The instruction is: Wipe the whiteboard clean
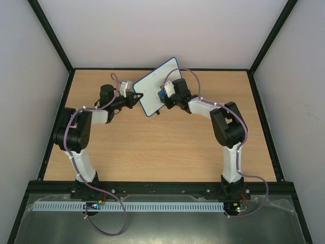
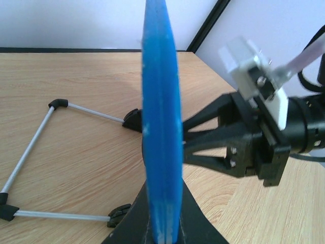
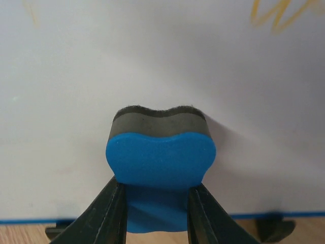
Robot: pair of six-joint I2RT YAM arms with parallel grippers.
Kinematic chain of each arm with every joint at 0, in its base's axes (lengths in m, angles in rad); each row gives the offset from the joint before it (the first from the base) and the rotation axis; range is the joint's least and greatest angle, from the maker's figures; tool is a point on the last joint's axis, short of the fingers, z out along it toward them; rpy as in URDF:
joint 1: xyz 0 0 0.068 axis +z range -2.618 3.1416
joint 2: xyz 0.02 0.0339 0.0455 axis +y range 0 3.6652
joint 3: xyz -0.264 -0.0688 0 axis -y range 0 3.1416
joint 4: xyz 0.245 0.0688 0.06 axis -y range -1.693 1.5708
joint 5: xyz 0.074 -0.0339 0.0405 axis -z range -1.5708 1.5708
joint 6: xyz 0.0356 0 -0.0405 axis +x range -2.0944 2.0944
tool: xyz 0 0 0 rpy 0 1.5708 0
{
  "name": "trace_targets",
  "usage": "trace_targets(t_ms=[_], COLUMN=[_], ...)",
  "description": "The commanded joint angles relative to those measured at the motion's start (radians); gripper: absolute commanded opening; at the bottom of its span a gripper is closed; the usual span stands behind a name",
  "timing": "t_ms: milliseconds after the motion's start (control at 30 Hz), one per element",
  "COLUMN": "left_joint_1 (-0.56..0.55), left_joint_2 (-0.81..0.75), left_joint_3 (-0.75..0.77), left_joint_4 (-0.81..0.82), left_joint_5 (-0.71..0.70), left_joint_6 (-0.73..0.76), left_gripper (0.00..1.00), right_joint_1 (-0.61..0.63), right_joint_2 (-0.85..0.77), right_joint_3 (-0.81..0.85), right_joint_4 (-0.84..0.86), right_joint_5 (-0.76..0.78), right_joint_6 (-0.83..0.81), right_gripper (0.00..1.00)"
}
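Right wrist: claw (image 3: 155, 195) level, eraser (image 3: 160, 152) at whiteboard (image 3: 152, 61).

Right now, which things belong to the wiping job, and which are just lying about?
Job: whiteboard, its yellow scribbles, blue eraser in the right claw, left claw gripping the board's edge.
Lying about: nothing; the thin rod frame behind the board is its stand.

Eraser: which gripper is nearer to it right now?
Right. The right gripper has its fingers shut on the eraser, held against the face of the whiteboard. The left gripper clamps the board's edge, off to the eraser's side.
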Motion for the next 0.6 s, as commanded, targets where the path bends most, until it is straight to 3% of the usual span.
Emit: trace_targets(t_ms=[0,567], left_joint_1=[-0.037,-0.04], left_joint_2=[0.049,0.055], left_joint_3=[-0.02,-0.022], left_joint_4=[-0.156,-0.153], left_joint_5=[0.11,0.114], left_joint_6=[0.011,0.008], left_gripper=[0.03,0.03], right_joint_1=[0.016,0.007], right_joint_2=[0.022,0.036], right_joint_3=[-0.058,0.346], right_joint_4=[-0.016,-0.142], right_joint_5=[0.006,0.025], right_joint_6=[-0.028,-0.013], right_gripper=[0.02,0.02])
